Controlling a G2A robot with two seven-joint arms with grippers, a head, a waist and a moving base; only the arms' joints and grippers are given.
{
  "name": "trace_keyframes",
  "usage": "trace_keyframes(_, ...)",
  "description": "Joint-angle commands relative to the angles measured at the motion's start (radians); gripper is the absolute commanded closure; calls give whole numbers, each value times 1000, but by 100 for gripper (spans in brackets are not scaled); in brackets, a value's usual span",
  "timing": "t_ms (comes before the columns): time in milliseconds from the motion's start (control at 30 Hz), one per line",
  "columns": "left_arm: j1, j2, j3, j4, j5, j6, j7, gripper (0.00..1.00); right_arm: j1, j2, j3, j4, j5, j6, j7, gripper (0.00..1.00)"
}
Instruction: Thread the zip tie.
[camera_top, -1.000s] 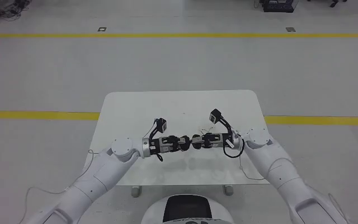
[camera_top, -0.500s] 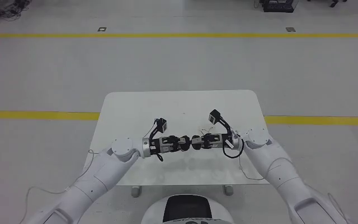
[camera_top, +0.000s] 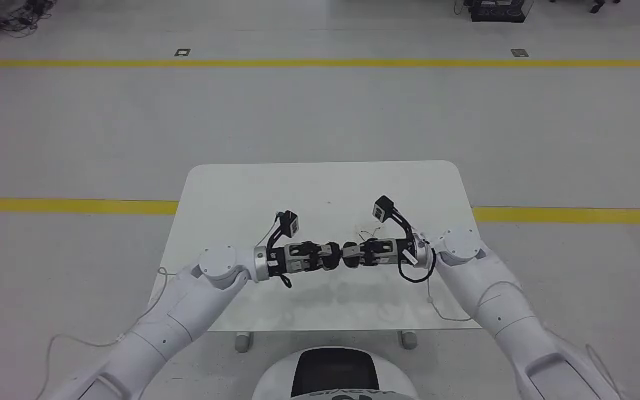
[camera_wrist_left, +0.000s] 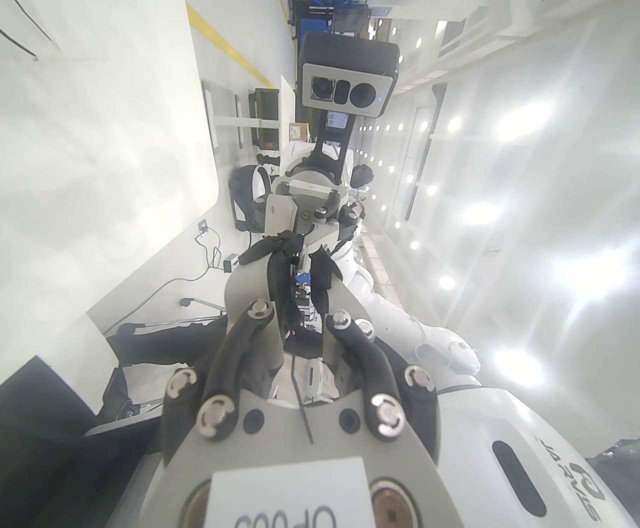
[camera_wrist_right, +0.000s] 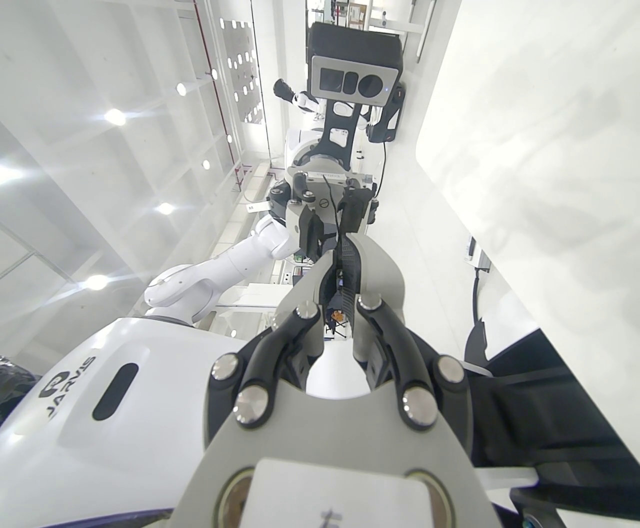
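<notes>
Both arms meet nose to nose above the near middle of the white table (camera_top: 320, 185). My left gripper (camera_top: 335, 253) and right gripper (camera_top: 350, 251) almost touch at the tips. The zip tie (camera_wrist_right: 331, 202) is a thin black strip. My right gripper (camera_wrist_right: 342, 245) is shut on it at the fingertips. From there the strip runs between the fingers of my left gripper (camera_wrist_right: 330, 220) toward its palm. In the left wrist view the zip tie (camera_wrist_left: 301, 400) ends against the palm, with my left gripper (camera_wrist_left: 302, 260) closed narrowly around it. The tie's head is hidden.
The bare tabletop (camera_wrist_right: 525, 150) lies under both grippers, with its rounded front edge close to the arms. A thin loose cable (camera_top: 434, 295) hangs by the right arm near that edge.
</notes>
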Motion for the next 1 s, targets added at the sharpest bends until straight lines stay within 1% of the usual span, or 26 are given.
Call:
trace_keyframes(0,0,0,-1,0,0,0,-3,89,0,0,0,1,0,0,2,100)
trace_keyframes(200,1,-1,-1,0,5,1,-8,92,-1,-1,1,-1,1,0,3,100)
trace_keyframes(533,0,-3,-2,1,10,4,-9,91,-2,-2,5,-3,1,0,8,100)
trace_keyframes(600,0,-3,-1,1,11,5,-10,93,-1,-3,5,-2,0,0,8,100)
trace_keyframes(667,-1,-4,0,3,12,7,-9,100,-1,-3,6,0,0,0,8,100)
trace_keyframes(833,-3,-6,2,7,14,6,-11,100,-2,-4,7,6,3,0,11,100)
trace_keyframes(867,-3,-6,3,8,14,5,-11,100,-2,-4,7,7,3,0,12,83)
trace_keyframes(900,-3,-7,3,10,14,4,-12,100,-2,-5,7,10,5,0,12,26)
trace_keyframes(933,-3,-7,2,11,14,3,-12,100,-2,-5,8,12,11,0,11,0)
trace_keyframes(967,-3,-7,2,12,14,2,-11,100,-2,-5,10,13,13,0,12,0)
